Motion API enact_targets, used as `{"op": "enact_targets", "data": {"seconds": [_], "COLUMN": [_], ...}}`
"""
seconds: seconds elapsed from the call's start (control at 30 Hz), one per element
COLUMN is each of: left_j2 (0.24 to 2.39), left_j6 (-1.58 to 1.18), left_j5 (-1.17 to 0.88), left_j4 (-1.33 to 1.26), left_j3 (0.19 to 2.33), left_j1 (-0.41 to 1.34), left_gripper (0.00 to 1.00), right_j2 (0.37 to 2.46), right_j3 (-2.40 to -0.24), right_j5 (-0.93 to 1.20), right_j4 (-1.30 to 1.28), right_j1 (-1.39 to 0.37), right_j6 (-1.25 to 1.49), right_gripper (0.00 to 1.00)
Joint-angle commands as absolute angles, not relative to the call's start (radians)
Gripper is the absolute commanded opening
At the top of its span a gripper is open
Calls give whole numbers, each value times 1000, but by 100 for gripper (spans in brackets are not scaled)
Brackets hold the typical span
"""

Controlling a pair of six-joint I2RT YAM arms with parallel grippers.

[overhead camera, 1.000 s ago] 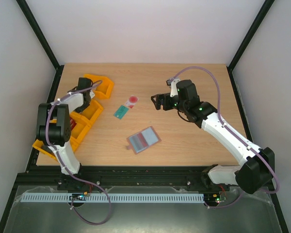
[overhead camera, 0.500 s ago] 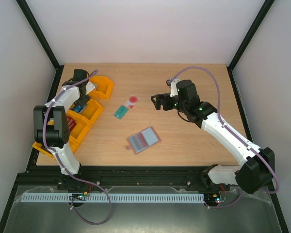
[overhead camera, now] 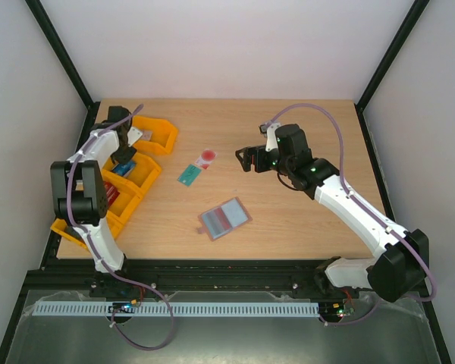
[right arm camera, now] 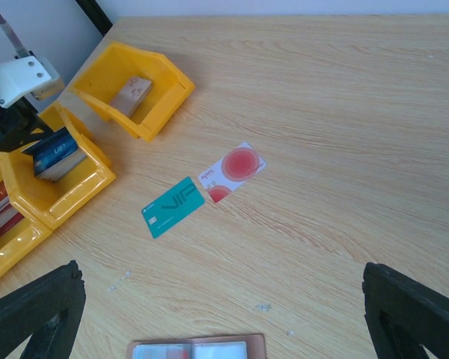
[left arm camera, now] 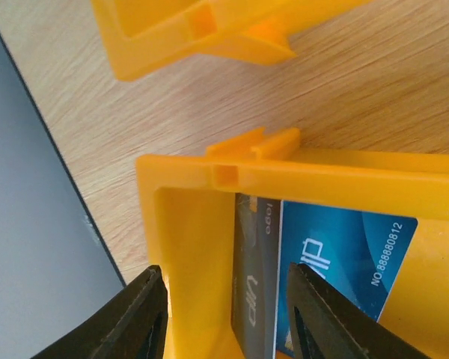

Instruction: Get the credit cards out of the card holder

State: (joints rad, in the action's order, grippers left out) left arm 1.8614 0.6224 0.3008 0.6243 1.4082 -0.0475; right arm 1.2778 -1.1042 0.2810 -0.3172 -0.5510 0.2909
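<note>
Both cards look out already: teal card [overhead camera: 188, 175] & white-pink card [overhead camera: 206, 158] lie flat on the desk [overhead camera: 288, 227], end to end, long axes on one diagonal running away-right. Card holder [overhead camera: 224, 218] lies open nearer my bases, apart from them; can't tell if any card's left inside. R fingers [overhead camera: 245, 158] are spread wide & empty, hovering just right of the white-pink card, so R is the nearer arm by far. The holder sits toward me & slightly right of them. L fingers [overhead camera: 124, 154] are part-way apart over the orange bins [overhead camera: 155, 135], straddling a bin wall, gripping nothing I can see, well off from cards & holder.
</note>
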Motion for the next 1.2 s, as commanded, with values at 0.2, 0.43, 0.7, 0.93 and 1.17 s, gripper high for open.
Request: {"op": "enact_targets", "data": {"seconds": [0.2, 0.43, 0.7, 0.93, 1.17], "left_j2": [1937, 1928, 1881, 1772, 1700], "left_j6": [604, 589, 586, 595, 613], "left_j5": [319, 302, 347, 461, 571], "left_j4": [639, 642, 590, 459, 395], "left_j3": [1408, 1406, 1373, 1289, 1186], "left_j1": [-55, -55, -55, -15, 53], "left_gripper": [42, 25, 2, 2, 2], "right_j2": [1281, 1277, 1276, 1273, 1271], "right_j3": [-1130, -1133, -1127, -1122, -1120], "right_j5": [265, 262, 279, 283, 294], "right_j4": [-353, -359, -353, -351, -349], "right_j1": [-548, -548, -548, -548, -548], "right_j6": [278, 274, 267, 266, 265], "right_gripper": [99, 99, 99, 99, 98]}}
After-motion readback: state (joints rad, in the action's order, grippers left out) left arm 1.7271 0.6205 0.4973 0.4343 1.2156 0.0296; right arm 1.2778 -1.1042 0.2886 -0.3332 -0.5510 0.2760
